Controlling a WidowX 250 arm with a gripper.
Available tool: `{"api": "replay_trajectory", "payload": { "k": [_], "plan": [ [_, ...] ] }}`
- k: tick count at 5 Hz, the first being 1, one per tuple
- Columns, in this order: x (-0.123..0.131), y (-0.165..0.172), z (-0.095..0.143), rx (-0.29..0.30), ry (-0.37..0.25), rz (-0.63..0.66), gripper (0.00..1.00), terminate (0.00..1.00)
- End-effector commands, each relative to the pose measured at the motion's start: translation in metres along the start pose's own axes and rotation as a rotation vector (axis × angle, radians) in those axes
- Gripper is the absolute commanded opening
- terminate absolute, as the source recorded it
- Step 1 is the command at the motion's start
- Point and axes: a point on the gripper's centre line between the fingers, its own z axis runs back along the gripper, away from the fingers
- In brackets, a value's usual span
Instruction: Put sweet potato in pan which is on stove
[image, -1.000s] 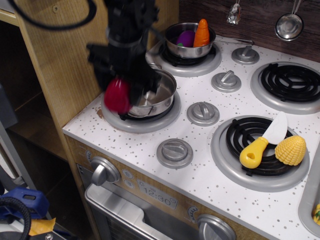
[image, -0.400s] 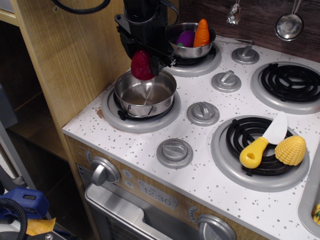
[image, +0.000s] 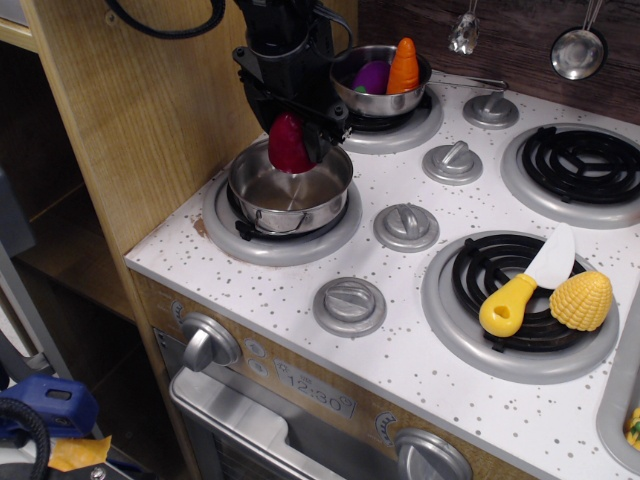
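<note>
Moved sideways, sweet potato (image: 290, 145) (jaws clamped) over pan (image: 290, 195).

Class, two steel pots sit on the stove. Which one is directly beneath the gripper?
The front-left pot, empty, lies under the gripper holding the sweet potato. The back pot holds vegetables.

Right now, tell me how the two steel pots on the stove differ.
The front pan sits on the front left burner; the rear pot sits on the burner behind it. The front pan looks empty inside, with the sweet potato held over it by the gripper; the rear pot holds a purple vegetable and an orange carrot. Both are shiny, round and low-sided.
</note>
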Motion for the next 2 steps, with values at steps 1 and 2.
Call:
{"api": "replay_trajectory", "payload": {
  "k": [1,2],
  "plan": [
    [0.0033,0.0062,0.0085,0.013,-0.026,0.011,1.0,0.0],
    [0.0033,0.0062,0.0085,0.013,-0.026,0.011,1.0,1.0]
  ]
}}
